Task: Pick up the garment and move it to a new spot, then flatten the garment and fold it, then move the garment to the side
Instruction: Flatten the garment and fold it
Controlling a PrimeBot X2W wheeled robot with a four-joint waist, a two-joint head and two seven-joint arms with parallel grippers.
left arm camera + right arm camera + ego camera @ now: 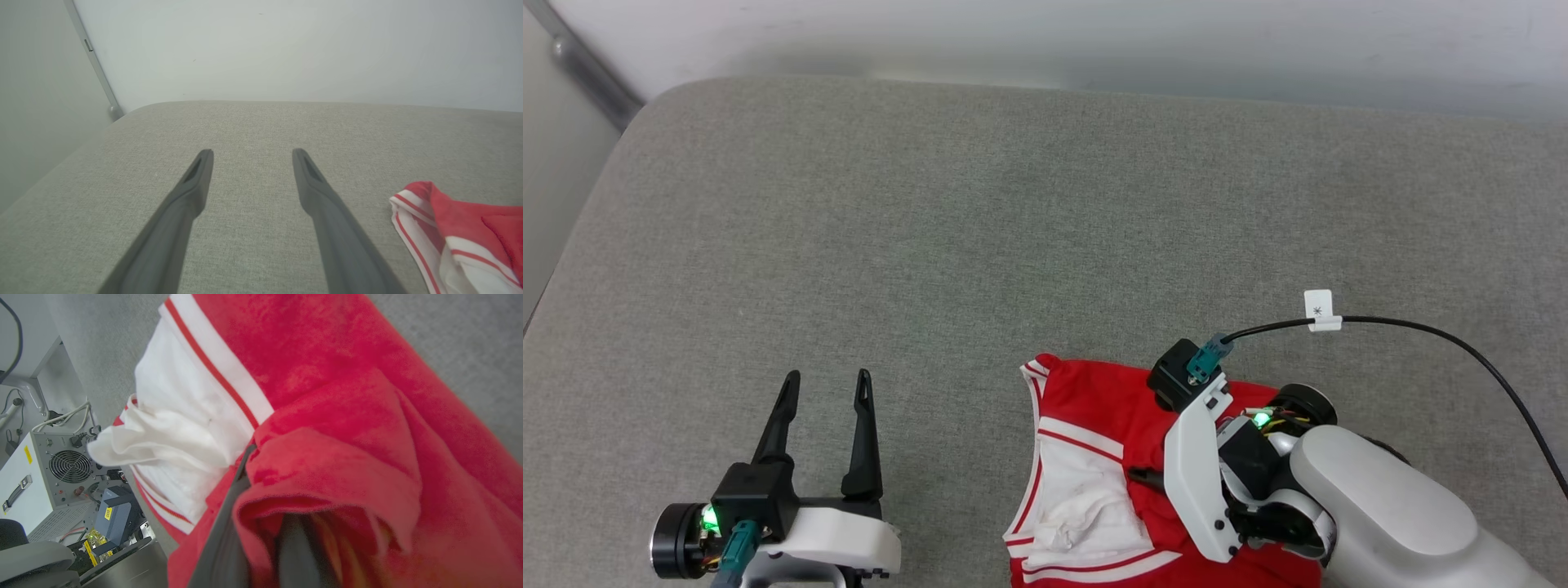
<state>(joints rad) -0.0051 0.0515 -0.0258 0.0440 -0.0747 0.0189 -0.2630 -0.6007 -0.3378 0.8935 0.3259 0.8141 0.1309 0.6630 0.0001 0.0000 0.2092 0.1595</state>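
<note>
Near edge, right: my right gripper (1137, 474) clenched on red fold of garment (1094, 392), one finger buried under cloth. Garment bunched on grey cushion (931, 204), white panel (1078, 498) with striped trim on its left side. My left gripper (827, 380) released, fingers spread, nothing between them, over bare cushion well left of garment. Black cable (1421, 327) arcs from right wrist. Farther: bare cushion, then pale wall (1094, 33).

Just two small marks to read

A white tag (1319, 309) on the black cable (1380, 319), at about two o'clock in the head view, has a tiny dark star sign. At eight o'clock in the right wrist view, a yellow sticker (107, 513) on a blue-grey box (122, 506) has dark digits too small to read.
</note>
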